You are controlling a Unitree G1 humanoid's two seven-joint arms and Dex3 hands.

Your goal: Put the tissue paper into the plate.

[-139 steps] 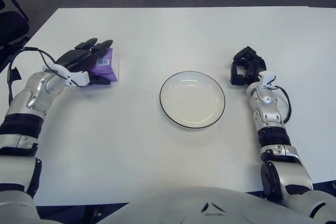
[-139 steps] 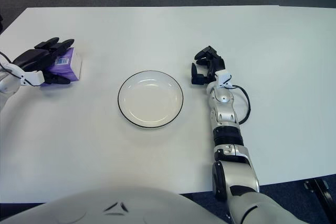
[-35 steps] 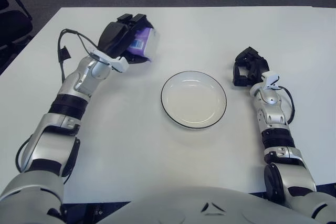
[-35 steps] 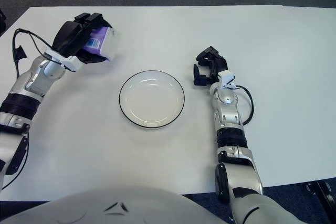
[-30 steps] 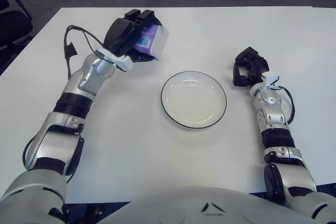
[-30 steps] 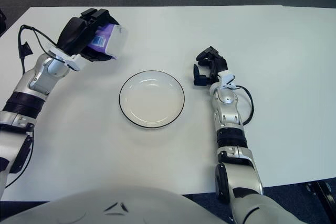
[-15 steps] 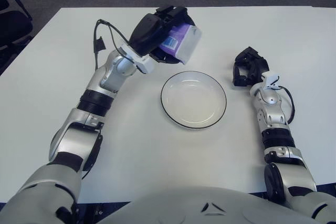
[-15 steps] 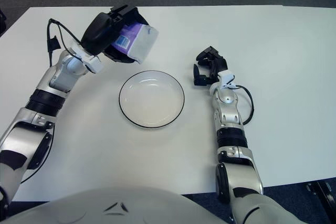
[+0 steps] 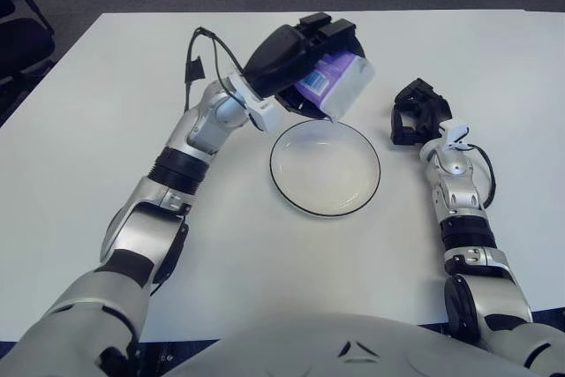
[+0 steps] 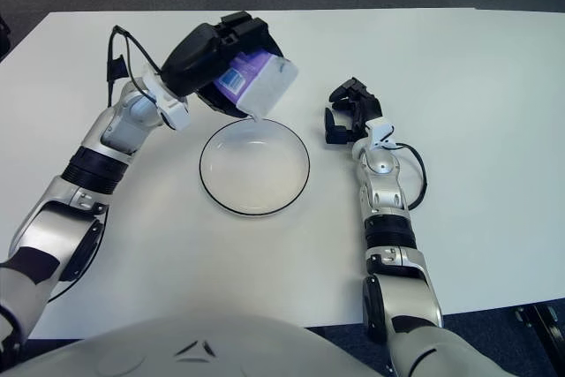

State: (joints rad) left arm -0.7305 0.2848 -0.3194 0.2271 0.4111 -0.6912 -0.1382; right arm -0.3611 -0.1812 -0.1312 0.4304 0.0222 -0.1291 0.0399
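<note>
We saw the left robot hand (image 9: 305, 55) clamped on the tissue paper (image 9: 340, 86) above the plate (image 9: 325, 168) far rim; the right robot hand (image 9: 413, 116), fingers curled, was beside the plate on the tabletop (image 9: 265, 245)

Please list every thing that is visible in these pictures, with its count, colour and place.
table: one, white, under everything.
plate: one, white with dark rim, table centre, nothing in it.
tissue pack: one, purple and white, held tilted above the plate's far edge.
chair: one, black, partly seen beyond the table's far left corner.
left hand: one, black, shut on the tissue pack.
right hand: one, black, right of the plate, idle.
</note>
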